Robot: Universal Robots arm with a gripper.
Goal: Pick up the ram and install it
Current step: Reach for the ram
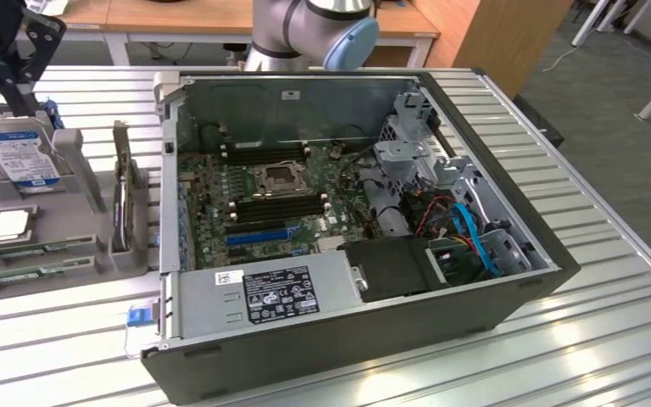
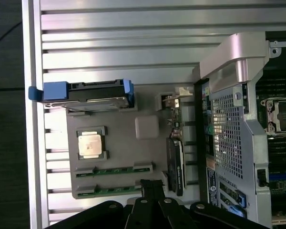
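Note:
Two ram sticks, thin green boards, lie side by side in slots of a grey holder [image 1: 77, 220] at the exterior view's left: one [image 1: 43, 248] [image 2: 114, 170] and another [image 1: 30, 274] [image 2: 112, 190]. My gripper [image 1: 11, 80] [image 2: 151, 185] hangs high above the holder, near the hard drive end, shut with nothing between its black fingers. The open computer case [image 1: 507, 292] lies on its side in the middle. Its motherboard shows black memory slots [image 1: 264, 153] and more slots [image 1: 278, 203] on either side of the processor socket [image 1: 275, 178].
The holder also carries an upright hard drive [image 1: 20, 157] [image 2: 88, 93], a square silver processor chip [image 1: 9, 225] [image 2: 90, 144] and an upright card [image 1: 125, 199] [image 2: 176, 162]. A power supply [image 1: 269, 292] and blue cables [image 1: 473, 237] fill the case's near side. The robot base [image 1: 303, 34] stands behind the case.

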